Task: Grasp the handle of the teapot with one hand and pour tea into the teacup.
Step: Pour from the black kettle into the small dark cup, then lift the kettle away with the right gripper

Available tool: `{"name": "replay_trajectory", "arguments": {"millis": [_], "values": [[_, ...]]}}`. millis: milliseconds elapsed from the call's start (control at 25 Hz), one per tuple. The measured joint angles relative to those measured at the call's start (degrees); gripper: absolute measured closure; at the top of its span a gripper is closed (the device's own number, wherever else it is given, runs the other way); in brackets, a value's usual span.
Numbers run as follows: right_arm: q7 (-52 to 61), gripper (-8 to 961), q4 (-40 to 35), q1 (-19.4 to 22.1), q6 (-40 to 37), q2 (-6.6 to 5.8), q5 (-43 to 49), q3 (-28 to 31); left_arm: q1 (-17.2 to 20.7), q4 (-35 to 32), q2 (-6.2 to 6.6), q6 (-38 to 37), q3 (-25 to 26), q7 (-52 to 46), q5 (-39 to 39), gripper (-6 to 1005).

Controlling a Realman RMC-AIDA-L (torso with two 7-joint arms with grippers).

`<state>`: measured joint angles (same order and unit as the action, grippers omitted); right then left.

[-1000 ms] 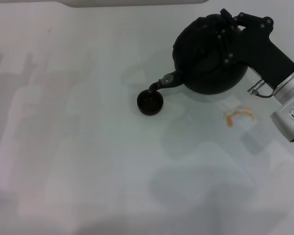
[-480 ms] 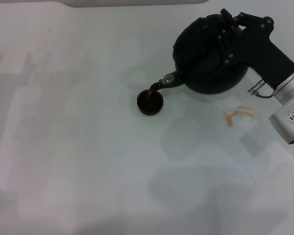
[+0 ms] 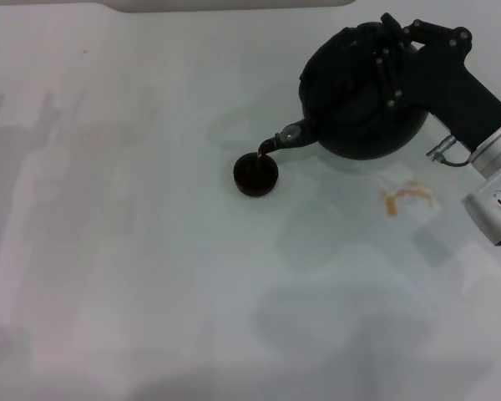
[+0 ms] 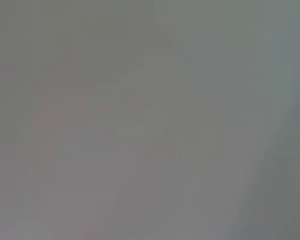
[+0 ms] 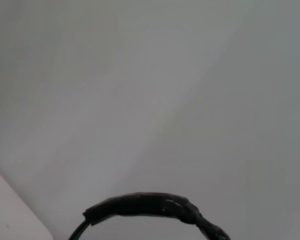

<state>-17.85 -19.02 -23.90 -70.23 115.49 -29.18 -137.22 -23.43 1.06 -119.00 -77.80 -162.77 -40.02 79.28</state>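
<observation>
Head view: in the upper right of the frame the right gripper (image 3: 392,63) is clamped on the handle (image 3: 382,43) of the black teapot (image 3: 359,104), which is tilted with its spout (image 3: 282,138) down toward the left. A thin stream of tea (image 3: 261,154) runs from the spout tip into the small dark teacup (image 3: 256,175) at centre frame on the white table (image 3: 150,251). An amber tea smear (image 3: 407,196) lies right of the cup.

Left wrist view: only a blank grey surface; the left gripper does not show.

Right wrist view: the wrapped handle (image 5: 150,207) arches along the bottom edge.
</observation>
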Motion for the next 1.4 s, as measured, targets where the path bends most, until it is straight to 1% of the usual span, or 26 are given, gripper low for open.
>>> {"name": "replay_trajectory", "arguments": {"millis": [1400], "values": [[-3.1,831,-0.2,0.2,0.0,0.0,0.0,-0.2,0.2,0.0,0.0,-0.4,0.0,-0.2,0.0,137]]}}
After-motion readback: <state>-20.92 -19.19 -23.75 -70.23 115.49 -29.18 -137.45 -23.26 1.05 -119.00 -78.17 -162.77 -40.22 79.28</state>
